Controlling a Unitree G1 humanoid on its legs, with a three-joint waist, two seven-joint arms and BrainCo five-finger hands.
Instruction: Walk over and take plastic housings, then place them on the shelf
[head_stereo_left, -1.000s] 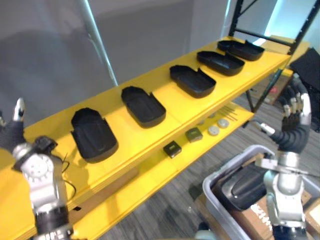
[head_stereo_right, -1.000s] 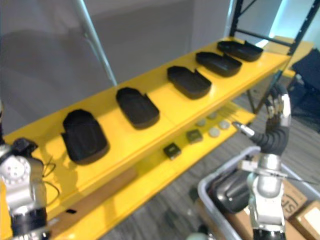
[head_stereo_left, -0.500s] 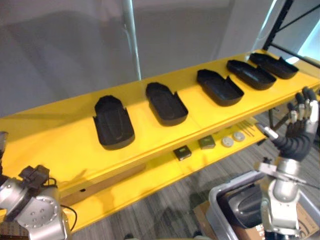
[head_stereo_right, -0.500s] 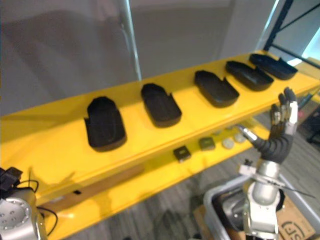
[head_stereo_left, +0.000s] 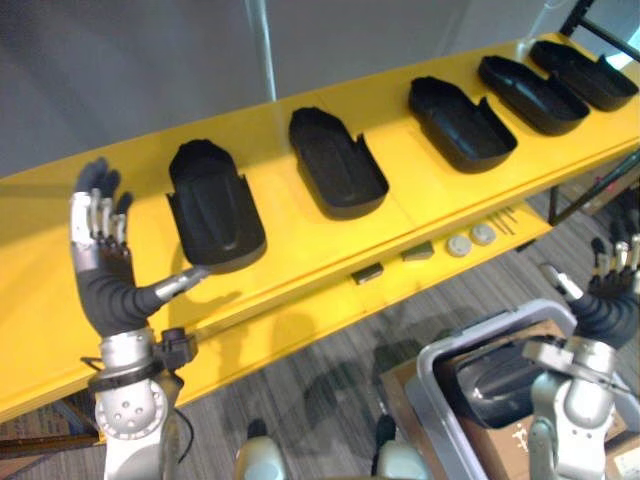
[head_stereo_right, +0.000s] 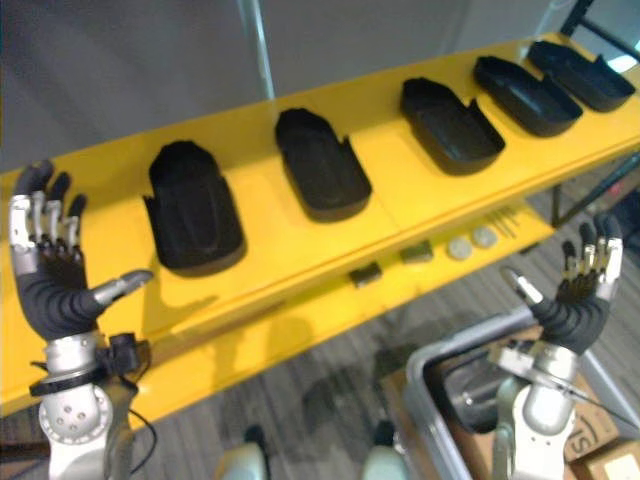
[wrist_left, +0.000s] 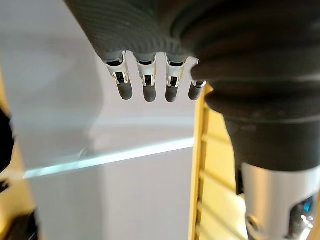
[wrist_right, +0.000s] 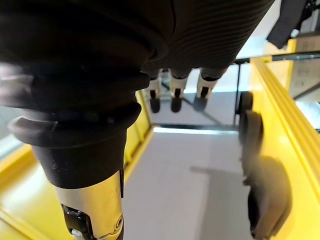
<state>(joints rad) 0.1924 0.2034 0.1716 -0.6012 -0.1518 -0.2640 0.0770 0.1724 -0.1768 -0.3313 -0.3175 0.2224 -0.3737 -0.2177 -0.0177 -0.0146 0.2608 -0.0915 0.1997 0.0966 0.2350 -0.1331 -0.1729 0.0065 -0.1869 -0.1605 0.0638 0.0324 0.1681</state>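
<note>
The long yellow shelf (head_stereo_left: 290, 235) carries five black plastic housings (head_stereo_left: 460, 120) in a row along its top board, hollow sides up, from left of the middle to the far right end. Beside its lower right edge stands a grey plastic bin (head_stereo_left: 470, 335) with another dark housing (head_stereo_left: 490, 375) inside. My left hand (head_stereo_left: 105, 285) is raised before the shelf's front edge, fingers straight and spread, empty. My right hand (head_stereo_right: 580, 305) is raised the same way above the bin.
</note>
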